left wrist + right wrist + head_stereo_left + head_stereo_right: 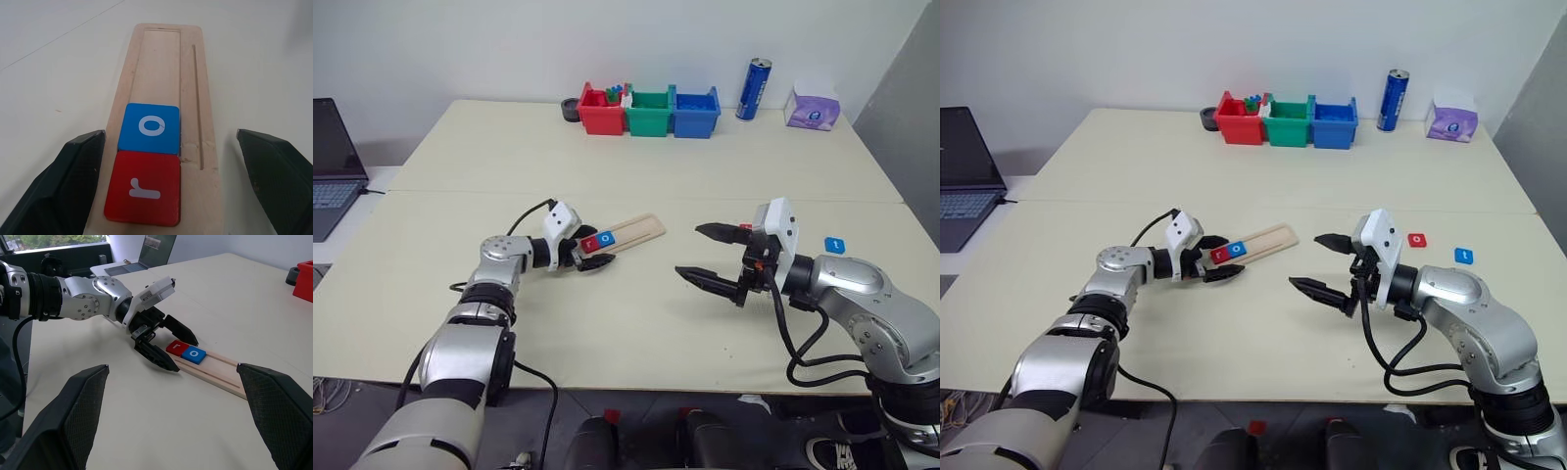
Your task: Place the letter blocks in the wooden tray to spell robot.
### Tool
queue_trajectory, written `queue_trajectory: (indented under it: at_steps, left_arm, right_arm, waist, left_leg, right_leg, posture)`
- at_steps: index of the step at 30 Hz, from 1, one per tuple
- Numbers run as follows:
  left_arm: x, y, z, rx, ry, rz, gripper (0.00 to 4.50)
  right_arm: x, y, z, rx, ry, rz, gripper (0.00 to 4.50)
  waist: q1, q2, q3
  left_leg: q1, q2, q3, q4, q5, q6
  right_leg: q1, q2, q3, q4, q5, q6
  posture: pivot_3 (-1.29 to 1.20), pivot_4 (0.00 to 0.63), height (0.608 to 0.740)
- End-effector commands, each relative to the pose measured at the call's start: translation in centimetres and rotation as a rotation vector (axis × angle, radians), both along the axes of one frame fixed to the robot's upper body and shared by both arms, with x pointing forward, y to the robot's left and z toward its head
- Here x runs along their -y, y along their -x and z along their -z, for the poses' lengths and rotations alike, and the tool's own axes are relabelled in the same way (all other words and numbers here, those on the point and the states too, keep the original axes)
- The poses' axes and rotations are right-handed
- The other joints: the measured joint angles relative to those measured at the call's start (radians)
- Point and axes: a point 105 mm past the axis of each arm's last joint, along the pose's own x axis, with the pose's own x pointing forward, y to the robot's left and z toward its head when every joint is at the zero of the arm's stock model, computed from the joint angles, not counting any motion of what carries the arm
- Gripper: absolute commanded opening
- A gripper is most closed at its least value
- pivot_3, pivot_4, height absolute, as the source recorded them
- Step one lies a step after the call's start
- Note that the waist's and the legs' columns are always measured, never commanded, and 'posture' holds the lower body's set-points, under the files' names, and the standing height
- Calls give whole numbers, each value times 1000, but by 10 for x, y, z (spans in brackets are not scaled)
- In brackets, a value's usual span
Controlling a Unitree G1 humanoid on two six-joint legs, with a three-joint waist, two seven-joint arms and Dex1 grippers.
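Bright, even indoor light with soft faint shadows (wrist views perhaps slightly blurred close up).

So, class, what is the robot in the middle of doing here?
It is spelling with letter blocks. The red r block and blue o block already sit side by side at one end of the wooden tray. The open left gripper straddles that end. The right gripper hangs open and empty. A red block and a blue block lie on the table.
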Motion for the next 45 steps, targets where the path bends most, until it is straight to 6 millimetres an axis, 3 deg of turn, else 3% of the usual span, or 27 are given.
queue_trajectory:
  at_steps: [1, 20, 26, 36, 45]
  left_arm:
    - [11, 2, 0, -19, -7, 55, 4500]
    - [15, -3, -20, 29, 52, 72, 4500]
    - [10, -3, -17, 24, 55, 45, 4500]
    - [8, -8, -36, 58, 109, 35, 4500]
    - [1, -7, -22, 38, 52, -1, 4500]
  right_arm:
    - [-3, 5, -10, 43, -16, -14, 4453]
    - [-5, 10, -11, 30, -17, -35, 4453]
    - [-6, 10, -12, 29, -14, -40, 4453]
    - [-5, 10, -10, 24, -14, -34, 4453]
    - [-5, 9, -10, 23, -14, -31, 4453]
  waist:
    - [1, 0, 0]
    - [-4, 0, 0]
    - [-6, 0, 0]
    - [-10, -1, 0]
    - [-14, -1, 0]
  left_leg:
    - [0, 0, 0, 0, 0, 0]
    - [0, 0, 0, 0, 0, 0]
    - [0, 1, 0, 0, 0, 0]
    - [-1, 1, 0, 0, 0, 0]
    - [-1, 1, 0, 0, 0, 0]
  right_leg:
    - [0, 0, 0, 0, 0, 0]
    - [-1, 1, 0, 0, 0, 0]
    - [-1, 1, 0, 0, 0, 0]
    - [-1, 1, 0, 0, 0, 0]
    - [-1, 1, 0, 0, 0, 0]
  posture:
    - [0, 150, 740]
    - [0, 150, 740]
    - [0, 150, 740]
    - [0, 150, 740]
    - [0, 150, 740]
